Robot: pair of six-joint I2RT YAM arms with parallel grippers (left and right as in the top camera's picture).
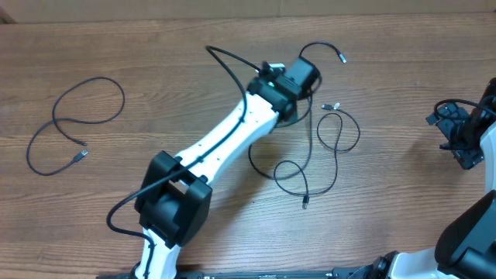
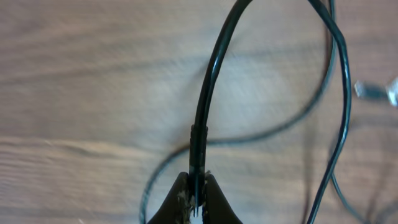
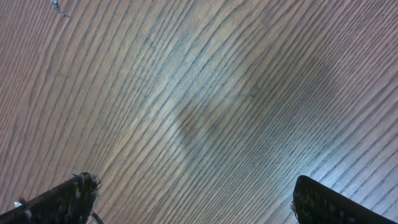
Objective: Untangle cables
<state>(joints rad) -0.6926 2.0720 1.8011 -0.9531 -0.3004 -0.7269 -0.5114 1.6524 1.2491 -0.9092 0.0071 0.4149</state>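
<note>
The left pincer (image 2: 198, 200) is clamped tight on a black cable (image 2: 199, 149) that arcs up out of it. Around it, just right of centre in the overhead view, the tangled cables (image 1: 310, 151) loop across the wooden surface (image 1: 155, 54). One separate cable (image 1: 58, 120) lies far left. The right pincer (image 3: 193, 208), at the right edge, gapes wide, holding nothing.

Bench (image 1: 403, 93): brown wood grain, smooth, low sheen; pale glare patch in right wrist view.
Cables (image 2: 208, 93): black rubbery sheath, smooth, slight gloss along curve.
Plugs (image 1: 332, 105), 3 o'clock of left arm tip: silvery metal, shiny.
Left arm shell (image 1: 225, 139): white plastic, smooth, semi-gloss.
Joint housing (image 1: 174, 205): black, matt.
Left end effector (image 2: 196, 202): dark matt fingers, tips scuffed pale.
Right end effector (image 3: 194, 200): black matt fingers, edges rough, worn.
</note>
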